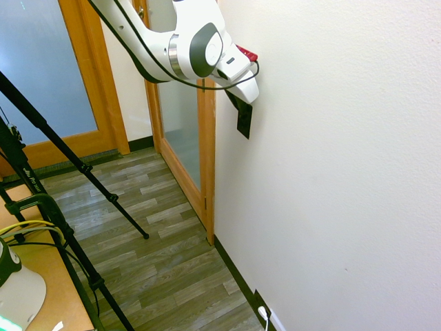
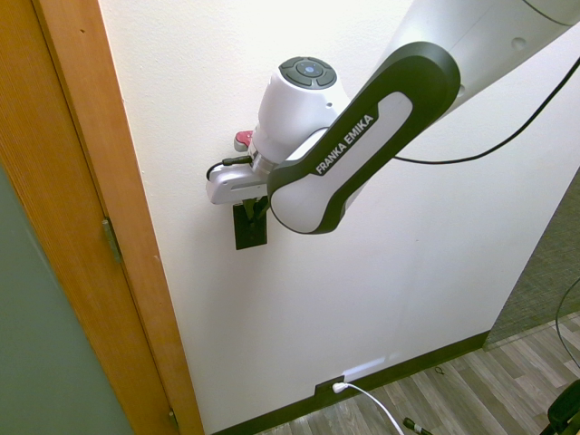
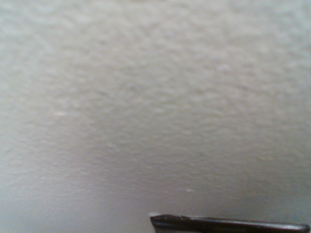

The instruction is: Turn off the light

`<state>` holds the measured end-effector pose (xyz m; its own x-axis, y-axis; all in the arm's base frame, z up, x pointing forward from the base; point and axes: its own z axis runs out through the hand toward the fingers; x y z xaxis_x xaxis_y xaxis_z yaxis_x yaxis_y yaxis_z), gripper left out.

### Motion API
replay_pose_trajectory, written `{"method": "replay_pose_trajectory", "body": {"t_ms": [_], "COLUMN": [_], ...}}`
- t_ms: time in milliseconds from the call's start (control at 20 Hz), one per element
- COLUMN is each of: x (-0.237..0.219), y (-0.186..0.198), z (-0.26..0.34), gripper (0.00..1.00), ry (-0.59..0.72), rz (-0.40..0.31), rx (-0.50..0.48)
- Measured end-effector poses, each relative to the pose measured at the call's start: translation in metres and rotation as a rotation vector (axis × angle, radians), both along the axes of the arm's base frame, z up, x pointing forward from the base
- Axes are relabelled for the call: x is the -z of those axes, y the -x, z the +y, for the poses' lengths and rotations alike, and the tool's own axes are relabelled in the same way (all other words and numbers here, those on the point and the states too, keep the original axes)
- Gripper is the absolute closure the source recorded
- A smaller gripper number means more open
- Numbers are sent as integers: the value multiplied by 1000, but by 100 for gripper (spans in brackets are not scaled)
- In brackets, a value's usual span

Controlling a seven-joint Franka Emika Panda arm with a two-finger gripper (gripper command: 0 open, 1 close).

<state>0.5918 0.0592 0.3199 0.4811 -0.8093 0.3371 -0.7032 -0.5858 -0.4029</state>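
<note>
One switch [image 1: 244, 121] just below fingers [image 1: 233, 100], seemingly touching.

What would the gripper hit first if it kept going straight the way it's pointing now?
Most likely the dark switch plate on the white wall. The gripper points at the wall right at the plate's top edge; whether it touches is unclear.

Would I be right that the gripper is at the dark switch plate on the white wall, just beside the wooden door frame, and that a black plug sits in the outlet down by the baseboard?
Not quite: the plug is white, as the second exterior view shows. The rest holds: the gripper is at the switch plate beside the door frame.
</note>
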Motion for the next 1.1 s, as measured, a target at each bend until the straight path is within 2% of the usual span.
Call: {"method": "replay_pose_trajectory", "body": {"t_ms": [650, 950, 1100], "x": [3, 20, 20], "y": [-2, -16, -16], "z": [0, 4, 3], "gripper": [100, 100, 100], "ry": [-9, -25, -36], "rz": [5, 66, 68], "rx": [13, 53, 57]}}
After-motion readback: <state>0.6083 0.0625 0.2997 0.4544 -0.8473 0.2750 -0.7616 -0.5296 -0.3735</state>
